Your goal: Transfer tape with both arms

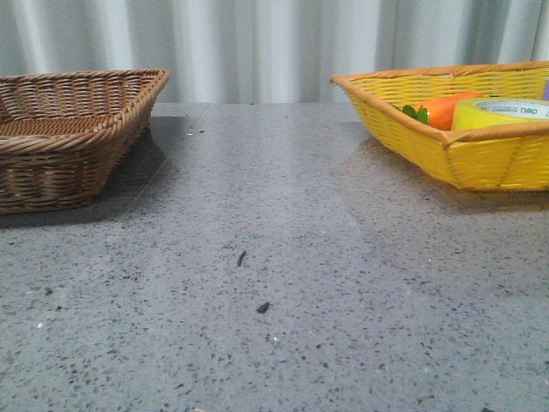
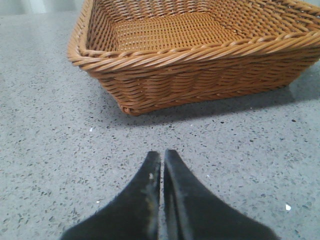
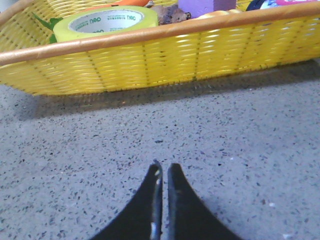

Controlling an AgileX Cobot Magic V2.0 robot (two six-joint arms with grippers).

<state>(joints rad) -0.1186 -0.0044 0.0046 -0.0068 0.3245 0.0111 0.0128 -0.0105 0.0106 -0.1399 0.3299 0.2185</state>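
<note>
the tape (image 3: 106,22) is found lying flat inside the yellow basket (image 3: 165,57), well ahead of the right gripper (image 3: 162,172) and beyond the basket's near wall. its white core with green lettering is turned upward. in the front view the tape (image 1: 502,112) is seen against the near rim of the yellow basket (image 1: 480,163), with a carrot (image 1: 446,110) just beside it. a purple block (image 3: 205,6) and further items, too cut off to be identified, are noted deeper in the same basket.

the right gripper is held low over the stone table (image 3: 150,130), short of the basket and apart from it. its fingers are brought together with only a hairline slit between the tips; nothing is held.

the left gripper (image 2: 161,161) is likewise closed to a thin slit and nothing is gripped. it is pointed at the brown basket (image 2: 200,75), which stands near ahead of it on the table (image 2: 50,150) without contact. the woven floor of that basket is seen bare in the visible part.

in the front view the brown basket (image 1: 69,137) and the yellow one are set well apart at opposite sides of the table (image 1: 274,283). neither gripper is seen in that view. a few dark specks (image 1: 262,306) are noted on the surface between the baskets.
</note>
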